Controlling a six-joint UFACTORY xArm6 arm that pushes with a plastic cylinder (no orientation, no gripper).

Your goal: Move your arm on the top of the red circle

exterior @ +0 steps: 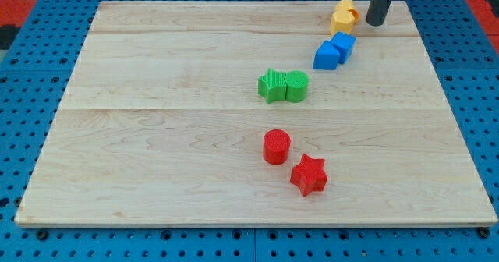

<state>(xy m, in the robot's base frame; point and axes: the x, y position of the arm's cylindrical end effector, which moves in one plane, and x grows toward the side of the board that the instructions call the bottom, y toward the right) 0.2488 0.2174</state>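
Plastic, light and stiff by its look, the red circle sits just apart from the red star, far from my jawless tip, and would slide if nudged.

rod: upper part cut off by the view's top edge | yellow blocks: just left of the tip, bunched, shapes unclear | blue blocks: below-left of the tip, touching, far one partly hidden, shapes unclear
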